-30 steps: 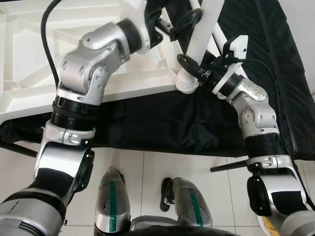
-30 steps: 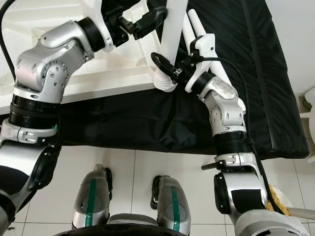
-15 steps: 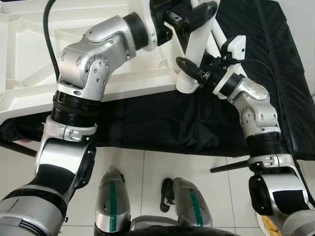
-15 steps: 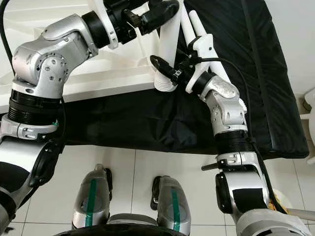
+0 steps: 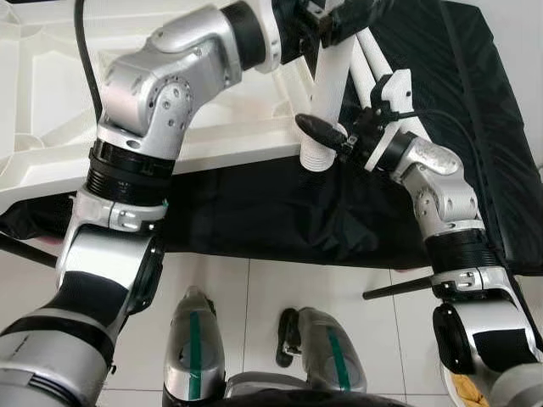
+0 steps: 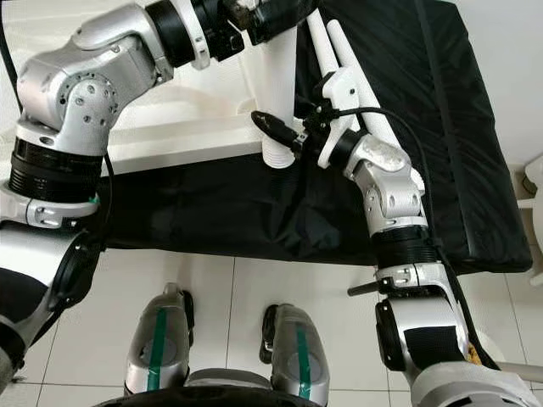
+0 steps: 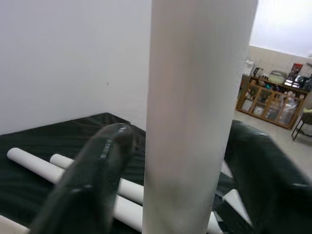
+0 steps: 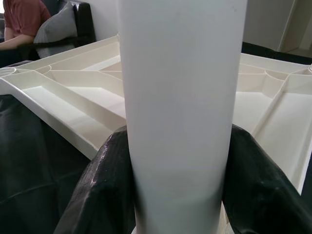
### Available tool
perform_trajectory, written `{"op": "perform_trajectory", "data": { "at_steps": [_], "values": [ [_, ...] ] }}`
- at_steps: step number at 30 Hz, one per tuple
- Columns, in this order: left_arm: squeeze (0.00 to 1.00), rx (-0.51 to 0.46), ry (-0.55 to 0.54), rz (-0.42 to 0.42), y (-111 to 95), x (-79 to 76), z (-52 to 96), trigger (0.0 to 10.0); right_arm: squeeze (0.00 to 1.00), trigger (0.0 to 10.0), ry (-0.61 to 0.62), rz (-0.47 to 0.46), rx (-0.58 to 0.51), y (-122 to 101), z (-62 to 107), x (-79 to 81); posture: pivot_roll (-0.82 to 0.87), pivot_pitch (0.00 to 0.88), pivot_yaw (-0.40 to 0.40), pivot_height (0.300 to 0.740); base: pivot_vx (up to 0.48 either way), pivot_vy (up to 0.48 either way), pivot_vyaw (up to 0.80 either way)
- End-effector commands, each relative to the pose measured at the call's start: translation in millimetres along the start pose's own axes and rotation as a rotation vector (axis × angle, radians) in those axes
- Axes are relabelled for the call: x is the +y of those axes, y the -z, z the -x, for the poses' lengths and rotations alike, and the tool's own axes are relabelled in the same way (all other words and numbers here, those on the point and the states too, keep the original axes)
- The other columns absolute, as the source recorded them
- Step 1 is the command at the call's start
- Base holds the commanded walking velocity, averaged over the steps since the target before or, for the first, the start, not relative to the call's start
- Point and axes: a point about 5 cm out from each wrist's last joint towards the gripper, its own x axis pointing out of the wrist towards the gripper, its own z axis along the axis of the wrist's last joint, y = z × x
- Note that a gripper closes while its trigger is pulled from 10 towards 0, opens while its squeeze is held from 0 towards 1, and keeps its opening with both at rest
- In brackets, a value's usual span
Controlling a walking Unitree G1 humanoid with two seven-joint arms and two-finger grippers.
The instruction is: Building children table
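Now the white table leg (image 5: 327, 102) has swung nearly upright at the upturned tabletop's (image 5: 51, 110) near-right corner, left pincer (image 5: 327, 21) open around the leg high up, right pincer (image 5: 327, 136) clamped near its ribbed foot, seemingly ready for seating.

Table leg (image 5: 329, 93): white plastic tube, smooth along its shaft, ribbed at the lower end; stood nearly upright, tilted slightly, its ribbed end at the near corner of the tabletop.

Tabletop (image 5: 51, 102): white moulded plastic panel, lay upside down with its ribbed underside and raised edges facing up; rested partly on a black mat (image 6: 441, 127).

Spare legs (image 6: 339, 51): two further white tubes with rounded ends, lay side by side on the black mat just to the right of the upright leg.
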Motion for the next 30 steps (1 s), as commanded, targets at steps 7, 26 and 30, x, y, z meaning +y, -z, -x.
{"op": "perform_trajectory", "data": {
  "at_steps": [7, 26, 30],
  "values": [
    [0.0, 0.005, 0.19, -0.018, -4.3, -10.6, -2.5, 0.0, 0.0, 10.0, 0.004, 0.018, 0.006, 0.0, 3.9, -0.3, 0.05, 0.0, -0.046, 0.74, 0.0, 0.0, 0.0],
    [0.0, 0.03, 0.037, -0.097, -8.5, 3.6, -8.4, 10.0, 1.0, 10.0, 0.208, -0.057, -0.004, 1.5, -2.5, -12.4, 0.07, 0.02, -0.063, 0.74, 0.0, 0.0, 0.0],
    [0.0, 0.016, 0.018, -0.103, -14.3, 4.8, -8.2, 10.0, 1.0, 10.0, 0.248, -0.057, -0.022, -1.5, -9.4, -10.0, 0.08, 0.024, -0.069, 0.74, 0.0, 0.0, 0.0]
  ]
}}
